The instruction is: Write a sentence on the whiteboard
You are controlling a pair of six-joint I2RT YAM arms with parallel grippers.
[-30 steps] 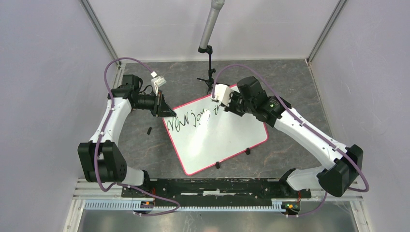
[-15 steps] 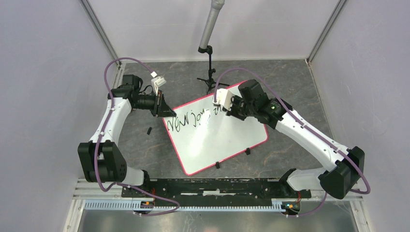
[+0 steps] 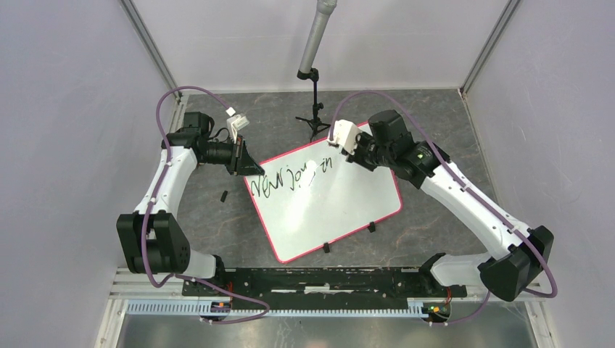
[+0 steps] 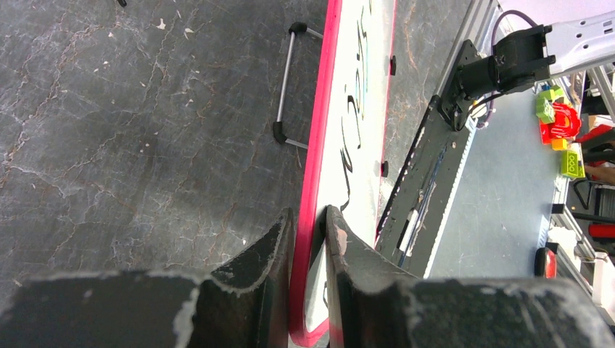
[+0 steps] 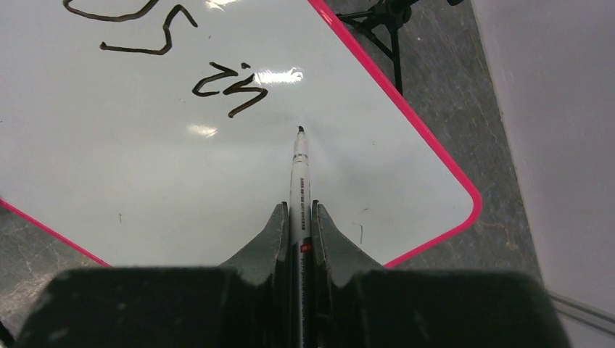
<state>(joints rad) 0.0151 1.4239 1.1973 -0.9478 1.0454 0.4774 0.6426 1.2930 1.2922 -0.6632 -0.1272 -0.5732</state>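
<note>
I saw my left claw (image 4: 308, 214) pinching the pink edge of the whiteboard (image 3: 326, 210). My right claw (image 5: 299, 212) pinched a marker (image 5: 298, 163), its tip just beside the sentence (image 3: 290, 177).

You're looking at a dark grey marbled tabletop (image 3: 435, 116), boxed in by plain pale walls (image 3: 65, 109) with aluminium corner posts (image 3: 149, 47). At the back, a small black tripod (image 3: 314, 122) carries a grey pole (image 3: 317, 36) slanting up out of view.

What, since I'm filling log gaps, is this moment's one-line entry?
left gripper: clamps whiteboard rim | right gripper: holds marker | tip: past last word | sentence: one line
</note>
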